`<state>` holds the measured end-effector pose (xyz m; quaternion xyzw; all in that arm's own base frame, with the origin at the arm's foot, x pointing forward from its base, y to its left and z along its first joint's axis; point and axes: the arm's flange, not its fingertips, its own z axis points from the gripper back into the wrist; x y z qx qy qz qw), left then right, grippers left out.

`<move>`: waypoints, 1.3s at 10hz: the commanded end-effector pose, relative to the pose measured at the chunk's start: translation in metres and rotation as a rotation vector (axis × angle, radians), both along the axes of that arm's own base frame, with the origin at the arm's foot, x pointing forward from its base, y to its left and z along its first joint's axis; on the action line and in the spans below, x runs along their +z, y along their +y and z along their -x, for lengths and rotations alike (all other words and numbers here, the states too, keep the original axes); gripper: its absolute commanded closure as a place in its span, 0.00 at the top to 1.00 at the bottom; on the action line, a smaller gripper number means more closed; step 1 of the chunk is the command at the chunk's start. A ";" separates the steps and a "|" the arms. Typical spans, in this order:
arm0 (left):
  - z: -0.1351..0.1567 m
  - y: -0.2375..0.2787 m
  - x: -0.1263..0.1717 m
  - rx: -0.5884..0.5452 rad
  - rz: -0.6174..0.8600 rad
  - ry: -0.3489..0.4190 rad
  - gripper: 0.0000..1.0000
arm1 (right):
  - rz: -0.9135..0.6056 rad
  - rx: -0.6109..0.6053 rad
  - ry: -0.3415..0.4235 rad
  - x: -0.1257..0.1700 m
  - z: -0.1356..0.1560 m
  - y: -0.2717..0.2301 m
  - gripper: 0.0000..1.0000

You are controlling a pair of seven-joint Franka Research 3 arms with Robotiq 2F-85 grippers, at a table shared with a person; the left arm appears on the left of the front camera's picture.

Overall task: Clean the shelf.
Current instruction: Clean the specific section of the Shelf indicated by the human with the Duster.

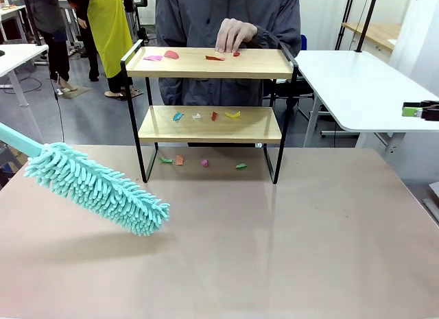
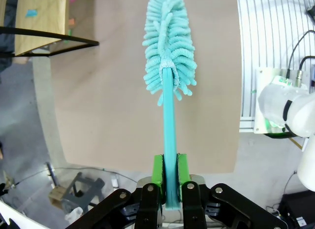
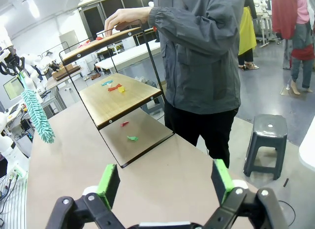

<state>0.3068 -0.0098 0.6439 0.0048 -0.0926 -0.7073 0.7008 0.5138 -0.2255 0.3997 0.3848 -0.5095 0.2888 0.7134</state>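
Left gripper (image 2: 167, 188) clamped on teal handle of fluffy duster (image 1: 96, 188); duster head hangs just above brown table (image 1: 288, 250), front-left of shelf. Right gripper (image 3: 165, 182) spread wide, holding nothing. Shelf (image 1: 260, 64) stands at table's far edge, centre. Coloured scraps (image 1: 233, 114) lie on both boards and beneath. Person's hand (image 1: 233, 34) rests on top board.

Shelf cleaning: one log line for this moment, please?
left gripper: shut on duster | right gripper: open | shelf: scraps on both boards | person's hand: at top board's far edge
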 end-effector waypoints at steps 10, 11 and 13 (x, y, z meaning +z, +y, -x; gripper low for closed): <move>0.023 -0.053 0.067 0.024 0.457 -0.027 0.14 | 0.005 -0.003 -0.004 0.002 -0.001 0.002 1.00; 0.031 -0.074 0.084 0.066 0.538 -0.034 0.14 | 0.005 -0.003 -0.004 0.002 -0.001 0.002 1.00; 0.039 -0.115 0.112 0.267 0.691 -0.019 0.14 | 0.005 -0.003 -0.004 0.002 -0.001 0.002 1.00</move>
